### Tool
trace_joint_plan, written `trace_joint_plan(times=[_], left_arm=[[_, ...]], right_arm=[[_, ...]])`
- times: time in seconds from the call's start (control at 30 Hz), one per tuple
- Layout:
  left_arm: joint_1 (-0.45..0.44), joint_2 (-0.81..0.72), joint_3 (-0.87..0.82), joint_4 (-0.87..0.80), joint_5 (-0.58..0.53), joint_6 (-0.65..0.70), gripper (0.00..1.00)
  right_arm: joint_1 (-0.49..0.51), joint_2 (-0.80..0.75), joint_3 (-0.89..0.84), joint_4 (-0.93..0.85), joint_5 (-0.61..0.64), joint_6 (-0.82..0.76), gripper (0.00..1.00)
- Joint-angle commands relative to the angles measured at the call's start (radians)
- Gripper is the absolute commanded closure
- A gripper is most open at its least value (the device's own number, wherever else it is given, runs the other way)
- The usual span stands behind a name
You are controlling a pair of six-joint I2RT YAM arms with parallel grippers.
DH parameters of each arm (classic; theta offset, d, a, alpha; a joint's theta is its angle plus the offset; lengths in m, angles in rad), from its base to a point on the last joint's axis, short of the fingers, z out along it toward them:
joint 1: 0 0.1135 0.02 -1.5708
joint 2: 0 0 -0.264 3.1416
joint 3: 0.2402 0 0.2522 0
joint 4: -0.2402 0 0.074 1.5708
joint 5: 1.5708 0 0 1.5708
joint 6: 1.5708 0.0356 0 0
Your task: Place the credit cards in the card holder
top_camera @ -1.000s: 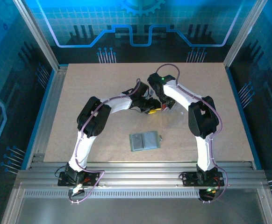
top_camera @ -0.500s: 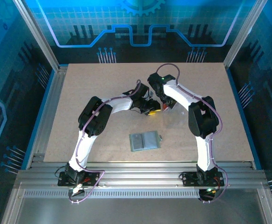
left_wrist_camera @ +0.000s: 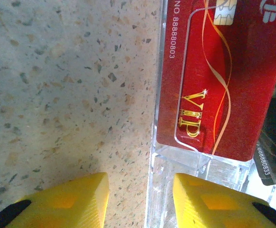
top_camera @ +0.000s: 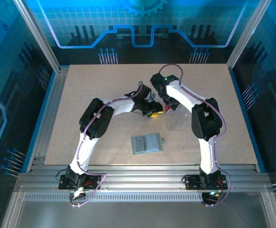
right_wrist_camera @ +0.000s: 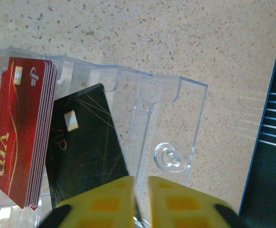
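Left gripper (left_wrist_camera: 139,192) released astride clear case (left_wrist_camera: 180,159) edge; right gripper (right_wrist_camera: 140,185) by black card (right_wrist_camera: 83,142), grip indiscernible.

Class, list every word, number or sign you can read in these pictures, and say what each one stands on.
"VIP", in gold, on the red card.
"NO.888880803", along the same red card's edge.
A number starting "8888", on the black card; the rest is too blurred to read.
A white logo at the red card's corner, with no readable letters.
An embossed swirl sign, without words, on the clear plastic case.
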Motion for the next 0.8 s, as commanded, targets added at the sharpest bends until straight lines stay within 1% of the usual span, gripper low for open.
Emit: trace_joint_plan(times=[0.0,0.07,0.13,0.33,0.77], left_arm=[[0.003,0.014,0.016,0.005,0.036,-0.004,0.59],[0.002,0.013,0.012,0.007,0.036,-0.005,0.59],[0.002,0.011,0.008,0.008,0.036,-0.004,0.59],[0.004,0.008,0.003,0.009,0.036,-0.004,0.59],[0.005,0.009,0.0,0.016,0.036,-0.01,0.59]], right_arm=[[-0.02,-0.022,0.021,-0.026,-0.045,0.004,0.71],[-0.021,-0.022,0.02,-0.019,-0.064,-0.001,0.64],[-0.023,-0.009,0.03,-0.022,-0.087,-0.004,0.61],[-0.023,0.026,0.044,-0.025,-0.117,-0.004,0.59],[-0.023,0.055,0.034,-0.043,-0.04,0.001,0.59]])
